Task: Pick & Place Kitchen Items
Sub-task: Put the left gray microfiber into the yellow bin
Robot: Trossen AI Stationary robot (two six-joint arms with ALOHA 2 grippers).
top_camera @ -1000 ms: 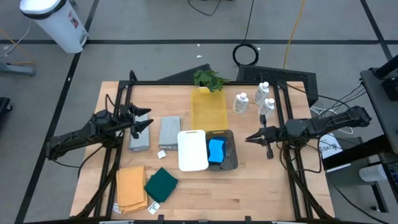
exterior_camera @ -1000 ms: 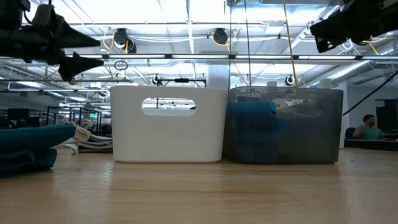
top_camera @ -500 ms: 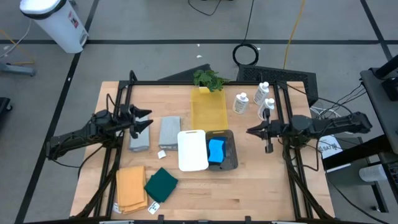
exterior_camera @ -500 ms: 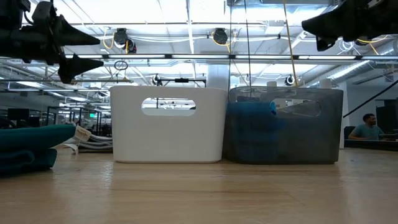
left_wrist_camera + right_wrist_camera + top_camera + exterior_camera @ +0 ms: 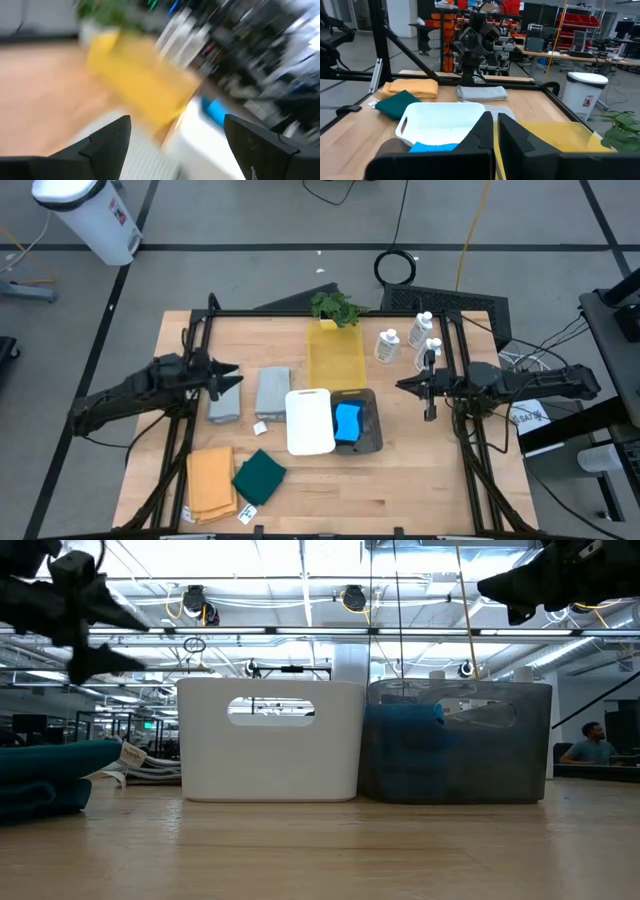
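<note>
While both grippers hover empty — left [image 5: 228, 375] wide, right [image 5: 402, 387] shut — grey bin [image 5: 371, 438] holds blue sponge [image 5: 347, 423].

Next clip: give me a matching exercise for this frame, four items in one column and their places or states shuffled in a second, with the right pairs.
Items:
1. blue sponge
2. white bin
3. dark green cloth
4. right hand

Places or states:
A. shut, above the table near the white bottles
B. inside the dark bin
C. beside the orange-tan cloth, near the table's front edge
D. between the grey cloth and the dark bin

Pairs: 1-B, 2-D, 3-C, 4-A
</note>
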